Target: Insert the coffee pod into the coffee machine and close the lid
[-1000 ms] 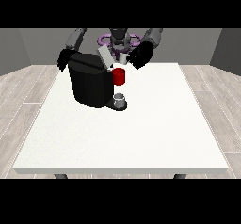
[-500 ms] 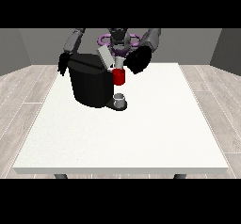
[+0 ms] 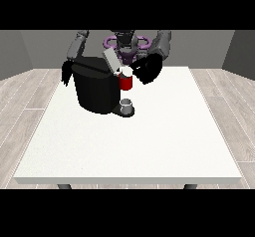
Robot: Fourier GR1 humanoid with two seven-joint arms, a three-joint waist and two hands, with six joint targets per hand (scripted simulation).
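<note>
Black coffee machine [image 3: 97, 89] sits on the white counter [image 3: 129, 141], toward the robot's side. Its lid [image 3: 110, 60] is tilted up, open.

Hand at the view's right [image 3: 148, 69] hovers just beside the machine's top opening, close to a small pale round thing [image 3: 126, 71] at its tip. Can't tell if that is the coffee pod; can't tell either how the fingers lie or whether they hold it. Just below is a red thing at the machine [image 3: 126, 82]. A grey cup-like thing [image 3: 127, 104] stands on the machine's base under the spout.

Hand at the view's left [image 3: 66, 73] hangs by the machine's far side; finger state unreadable.

Progress, as judged: the pod appears to be at or near the slot, insertion not confirmed. Lid closing not yet done: 1 clear step left, maybe 2.
</note>
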